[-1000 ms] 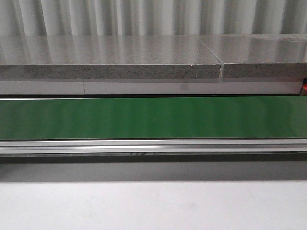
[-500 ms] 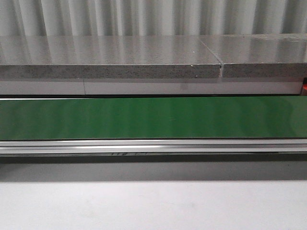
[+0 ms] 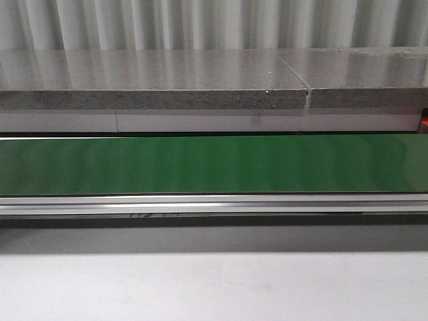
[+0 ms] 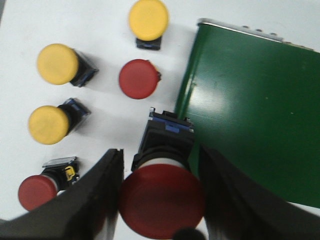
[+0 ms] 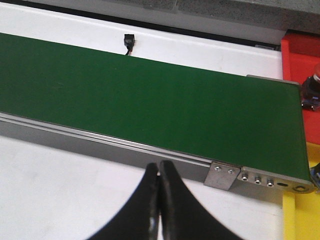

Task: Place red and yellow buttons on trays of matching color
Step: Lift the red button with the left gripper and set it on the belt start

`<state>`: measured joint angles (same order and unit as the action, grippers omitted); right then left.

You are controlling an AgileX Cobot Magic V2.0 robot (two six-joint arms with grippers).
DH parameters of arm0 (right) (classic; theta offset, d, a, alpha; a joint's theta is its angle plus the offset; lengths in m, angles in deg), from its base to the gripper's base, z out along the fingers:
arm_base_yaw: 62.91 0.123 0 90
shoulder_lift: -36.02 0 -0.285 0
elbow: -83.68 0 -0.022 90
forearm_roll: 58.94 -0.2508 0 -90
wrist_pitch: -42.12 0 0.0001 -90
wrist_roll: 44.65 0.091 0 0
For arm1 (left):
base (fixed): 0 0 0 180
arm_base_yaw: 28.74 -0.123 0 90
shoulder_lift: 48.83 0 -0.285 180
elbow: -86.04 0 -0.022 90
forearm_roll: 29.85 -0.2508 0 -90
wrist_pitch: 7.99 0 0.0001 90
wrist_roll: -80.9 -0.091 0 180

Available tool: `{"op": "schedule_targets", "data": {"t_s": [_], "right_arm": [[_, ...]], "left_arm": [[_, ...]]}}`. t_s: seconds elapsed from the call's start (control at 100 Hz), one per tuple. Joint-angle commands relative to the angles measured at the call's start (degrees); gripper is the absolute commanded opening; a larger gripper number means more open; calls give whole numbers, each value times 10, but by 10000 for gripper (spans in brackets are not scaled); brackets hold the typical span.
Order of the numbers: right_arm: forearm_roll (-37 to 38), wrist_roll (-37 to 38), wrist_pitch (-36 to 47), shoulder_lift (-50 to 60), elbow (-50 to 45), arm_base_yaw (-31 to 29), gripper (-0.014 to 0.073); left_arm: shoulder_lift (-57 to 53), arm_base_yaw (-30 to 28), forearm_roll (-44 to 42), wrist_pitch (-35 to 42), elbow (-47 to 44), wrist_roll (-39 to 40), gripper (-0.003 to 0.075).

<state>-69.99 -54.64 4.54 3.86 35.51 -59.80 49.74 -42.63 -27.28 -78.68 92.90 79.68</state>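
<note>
In the left wrist view my left gripper point(image 4: 159, 150) is shut on a large red button point(image 4: 162, 200), its fingers against both sides of the cap, right beside the green belt's end point(image 4: 250, 110). On the white table lie three yellow buttons point(image 4: 148, 19) point(image 4: 57, 63) point(image 4: 48, 124) and two more red buttons point(image 4: 139, 78) point(image 4: 36, 192). My right gripper point(image 5: 159, 165) is shut on nothing, over the white table near the belt's other end. A red tray point(image 5: 300, 55) and a yellow tray point(image 5: 299, 217) sit past that end.
The green conveyor belt point(image 3: 214, 164) runs across the front view with a metal rail point(image 3: 214, 204) and a grey stone ledge point(image 3: 154, 97) behind it. A dark button-like body point(image 5: 311, 91) shows at the red tray's edge. A small black plug point(image 5: 129, 39) lies beyond the belt.
Small marks under the belt's rail have drifted left in the front view. Nothing else there has changed.
</note>
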Motion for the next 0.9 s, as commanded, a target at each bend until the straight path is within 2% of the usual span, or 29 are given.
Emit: {"op": "schedule_targets", "data": {"t_s": [0.0,0.26,0.89], "right_arm": [[1,-5,37,-1,14,0,-65],[1,-5,37,-1,14,0,-65],[1,-5,37,-1,14,0,-65]], "left_arm": [[-21,25,-6,-6,20,-1,208],[-4,72,-6,-1,20,-1,208],[64,79,-1,-19,20,-10,217]]}}
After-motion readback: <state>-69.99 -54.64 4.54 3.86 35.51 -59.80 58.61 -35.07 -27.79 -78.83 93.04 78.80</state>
